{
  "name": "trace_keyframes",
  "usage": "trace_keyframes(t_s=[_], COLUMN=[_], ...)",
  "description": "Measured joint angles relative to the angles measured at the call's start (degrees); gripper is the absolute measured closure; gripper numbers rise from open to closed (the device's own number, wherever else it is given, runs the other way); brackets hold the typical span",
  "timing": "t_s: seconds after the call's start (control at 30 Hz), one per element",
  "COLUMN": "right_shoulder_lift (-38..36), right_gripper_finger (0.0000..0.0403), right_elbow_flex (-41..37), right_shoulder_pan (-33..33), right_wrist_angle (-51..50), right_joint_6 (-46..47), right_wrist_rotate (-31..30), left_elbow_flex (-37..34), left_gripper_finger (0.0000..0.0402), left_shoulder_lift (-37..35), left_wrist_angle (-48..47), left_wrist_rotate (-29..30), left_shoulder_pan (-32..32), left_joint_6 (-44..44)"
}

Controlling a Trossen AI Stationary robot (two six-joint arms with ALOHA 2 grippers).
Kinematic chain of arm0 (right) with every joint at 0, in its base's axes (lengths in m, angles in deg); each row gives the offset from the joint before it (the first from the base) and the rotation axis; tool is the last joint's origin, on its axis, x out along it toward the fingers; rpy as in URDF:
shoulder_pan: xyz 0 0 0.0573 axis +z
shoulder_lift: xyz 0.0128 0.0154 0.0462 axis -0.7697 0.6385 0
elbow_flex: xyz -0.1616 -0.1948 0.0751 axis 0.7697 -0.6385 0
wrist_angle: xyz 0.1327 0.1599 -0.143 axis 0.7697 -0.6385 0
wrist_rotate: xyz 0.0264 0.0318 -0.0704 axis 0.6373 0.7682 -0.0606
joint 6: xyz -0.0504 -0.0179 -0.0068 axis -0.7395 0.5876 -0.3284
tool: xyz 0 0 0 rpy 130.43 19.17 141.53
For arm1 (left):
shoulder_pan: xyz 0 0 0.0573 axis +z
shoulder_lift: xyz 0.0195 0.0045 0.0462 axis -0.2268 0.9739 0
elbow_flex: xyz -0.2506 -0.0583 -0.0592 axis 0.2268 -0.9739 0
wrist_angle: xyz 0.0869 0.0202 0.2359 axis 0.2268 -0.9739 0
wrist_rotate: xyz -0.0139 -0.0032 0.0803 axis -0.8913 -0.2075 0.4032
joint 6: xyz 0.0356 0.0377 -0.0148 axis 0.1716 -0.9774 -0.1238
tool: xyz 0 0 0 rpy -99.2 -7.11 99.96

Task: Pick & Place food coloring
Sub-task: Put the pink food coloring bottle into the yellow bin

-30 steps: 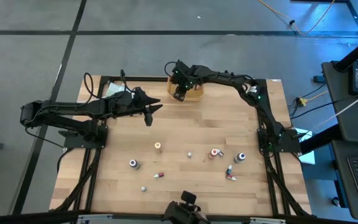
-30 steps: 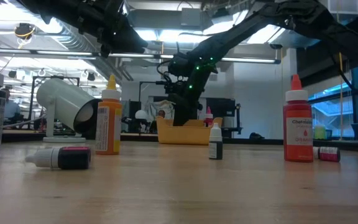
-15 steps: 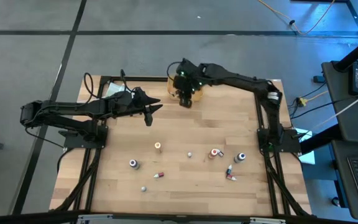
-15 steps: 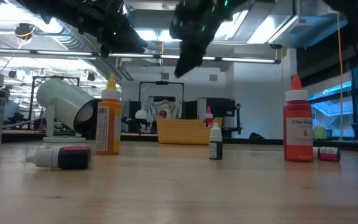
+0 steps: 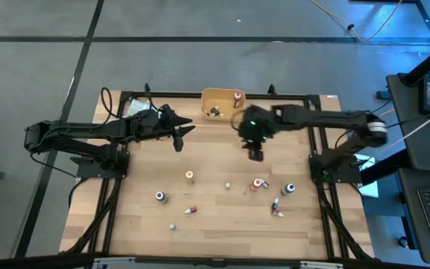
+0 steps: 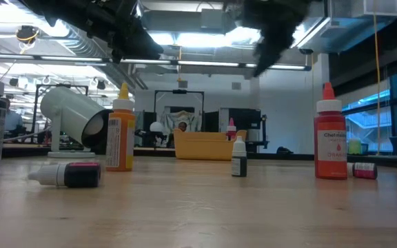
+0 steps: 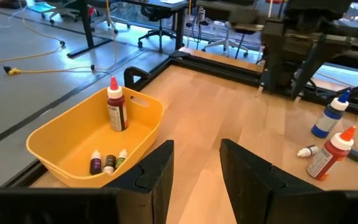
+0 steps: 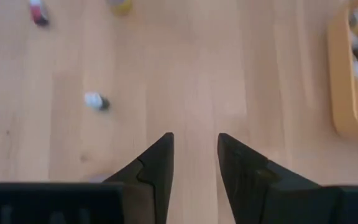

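Several tiny food coloring bottles stand or lie scattered on the near half of the wooden table: an orange one (image 5: 189, 176), a red one (image 5: 257, 184), a dark-capped one (image 5: 288, 189) and small vials (image 5: 190, 211). More lie in the orange bin (image 5: 225, 104) at the far edge, among them an upright red bottle (image 7: 117, 109). My right gripper (image 5: 254, 153) hovers open above bare wood between the bin and the scattered bottles, pointing down (image 8: 195, 155). My left gripper (image 5: 181, 134) waits open, left of the bin (image 7: 196, 174).
A white cylinder on a stand shows at the left of the low view. The low view shows a tall orange bottle (image 6: 119, 131), a red one (image 6: 330, 134), a small dark vial (image 6: 238, 157) and a lying vial (image 6: 66, 173). Bare wood lies under the right gripper.
My right gripper has risen out of the orange bin and swung toward the table's near edge and right, and now hangs over the middle of the table. The bin, which it covered before, shows with bottles inside. The left arm has kept still.
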Motion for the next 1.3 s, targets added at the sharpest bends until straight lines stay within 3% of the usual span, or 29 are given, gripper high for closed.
trace_keyframes(t_s=[0.17, 0.47, 0.7, 1.0, 1.3], right_shoulder_lift=[-9.31, -12.74, -12.74, -12.74, -12.74], right_gripper_finger=[0.0275, 0.0276, 0.0276, 0.0276, 0.0275], right_elbow_flex=[-10.69, -22.48, -29.65, -34.89, -39.59], right_shoulder_pan=[5.02, 14.11, 18.73, 22.02, 22.32], right_wrist_angle=[0.27, 1.68, 11.61, 20.81, 21.54], right_joint_6=[8.43, 23.53, 29.31, 33.17, 37.97], right_wrist_rotate=[-9.13, -7.63, -7.75, -7.73, -7.38], left_elbow_flex=[-0.01, -0.01, 0.01, 0.0, 0.0], left_gripper_finger=[0.0274, 0.0274, 0.0274, 0.0274, 0.0274], left_shoulder_lift=[0.0, 0.0, 0.0, 0.0, 0.0], left_wrist_angle=[0.01, 0.01, 0.01, 0.0, 0.0], left_wrist_rotate=[0.98, 1.71, 2.26, 2.35, 2.35], left_shoulder_pan=[0.02, 0.01, 0.0, 0.02, 0.02], left_joint_6=[0.04, 0.02, -0.02, 0.02, 0.01])
